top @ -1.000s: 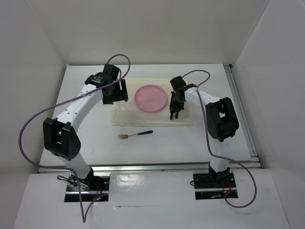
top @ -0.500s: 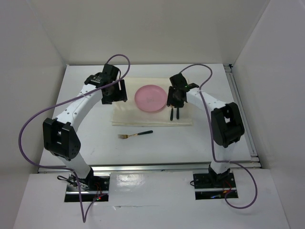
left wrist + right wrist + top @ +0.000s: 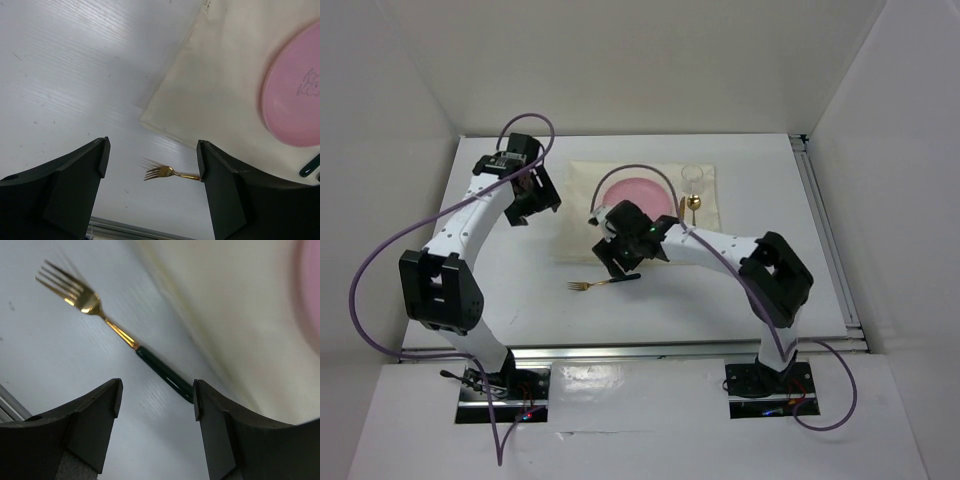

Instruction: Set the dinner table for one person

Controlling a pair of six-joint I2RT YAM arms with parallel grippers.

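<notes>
Beside the near edge of the placemat (image 3: 578, 215), right claw (image 3: 156, 395) is hovering spread over the fork (image 3: 120, 335) lying on the tabletop (image 3: 680, 300); left claw (image 3: 152, 150) is hanging spread, empty; fork pickup is likely calling for descending astride it, then closing.

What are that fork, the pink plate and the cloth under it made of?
Fork: probably metal, shiny gold tines and neck, with a dark green glossy handle, perhaps plastic or enamel. Plate: likely plastic, matte pink with a faint printed figure. Mat: cream fabric, soft-looking with a dull surface.
</notes>
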